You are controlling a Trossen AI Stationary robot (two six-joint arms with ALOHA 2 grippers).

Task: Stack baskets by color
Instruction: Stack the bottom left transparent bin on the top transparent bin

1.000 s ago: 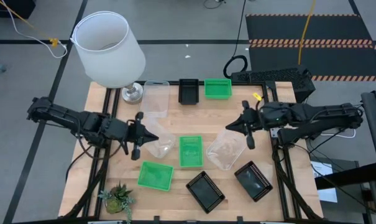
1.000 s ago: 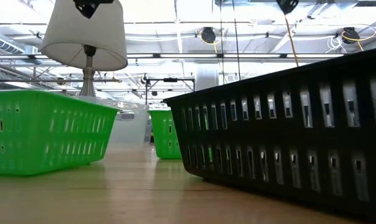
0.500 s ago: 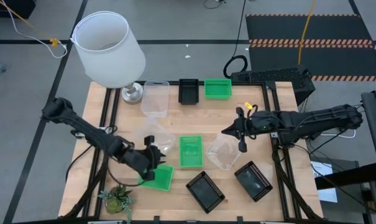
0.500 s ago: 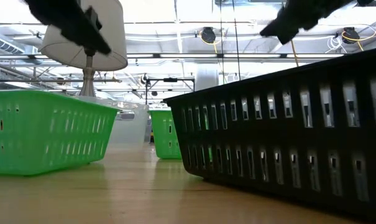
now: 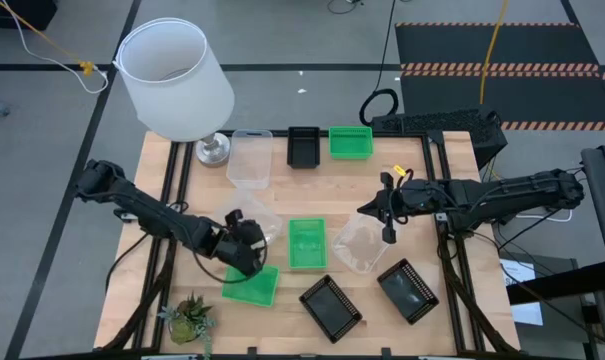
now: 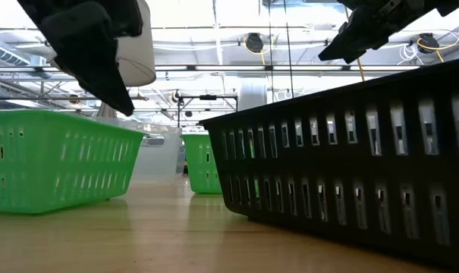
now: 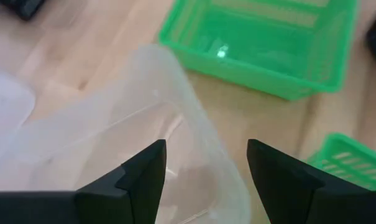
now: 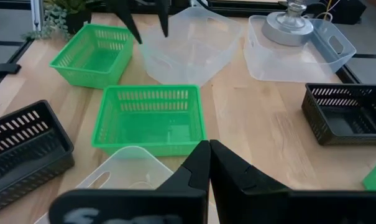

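My left gripper [image 5: 244, 240] stands open over the clear basket [image 5: 259, 228] left of centre. Its two fingers stand on either side of that basket's rim [image 7: 194, 124]; whether they touch it I cannot tell. My right gripper [image 8: 207, 155] is shut and hangs above a second clear basket [image 5: 362, 243] right of centre, apart from it. Between the two lies a green basket [image 5: 306, 243]. A second green basket [image 5: 250, 285] sits near the left gripper. Two black baskets [image 5: 330, 305] [image 5: 407, 290] rest by the near edge.
Along the far edge stand a clear basket [image 5: 250, 158], a black basket [image 5: 303, 146] and a green basket [image 5: 350, 141]. A white lamp [image 5: 174, 78] stands at the far left, its base [image 5: 212, 150] beside the clear basket. A small plant [image 5: 189, 318] occupies the near left corner.
My left gripper has come down and toward the near edge onto the clear basket left of centre. It has tipped to point downward, rolled and opened. My right gripper has sunk a little over its clear basket and stayed shut. No basket has moved.
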